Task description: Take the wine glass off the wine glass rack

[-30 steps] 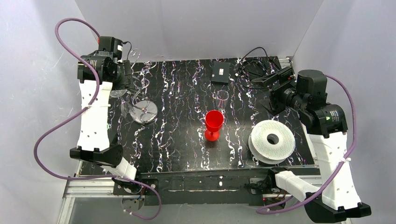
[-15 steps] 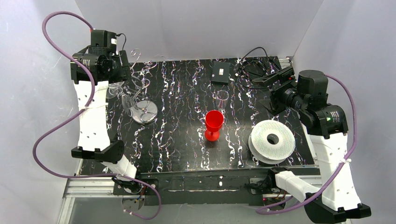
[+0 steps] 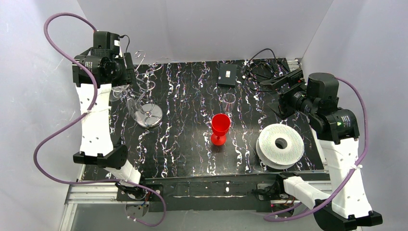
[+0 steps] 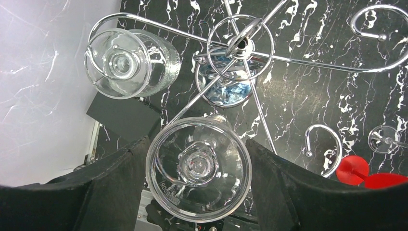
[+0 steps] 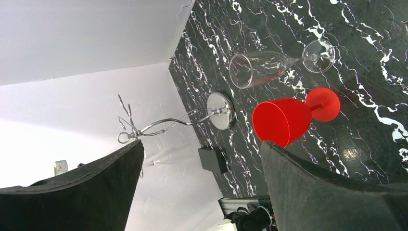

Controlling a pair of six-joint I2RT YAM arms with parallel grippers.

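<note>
The wine glass rack (image 4: 239, 45), silver wire with curled hook arms, stands on its round shiny base (image 3: 148, 115) at the table's left rear. In the left wrist view I look down on it. One clear wine glass (image 4: 198, 166) hangs foot-up between my left gripper's fingers (image 4: 120, 192), which touch its foot on both sides. A wire curl shows through the foot around the stem. A second clear glass (image 4: 118, 62) hangs on another arm. My left gripper (image 3: 129, 83) is high beside the rack. My right gripper (image 5: 202, 192) is open and empty at the right rear (image 3: 285, 83).
A red goblet (image 3: 220, 127) stands mid-table with a clear glass (image 3: 230, 101) standing behind it. A white ridged spool (image 3: 280, 144) sits at front right. A black box (image 3: 226, 74) and cables (image 3: 262, 67) lie at the back. White walls close in.
My left arm has risen and drawn back toward the left rear corner over the first half second, then held still. The right arm has not moved.
</note>
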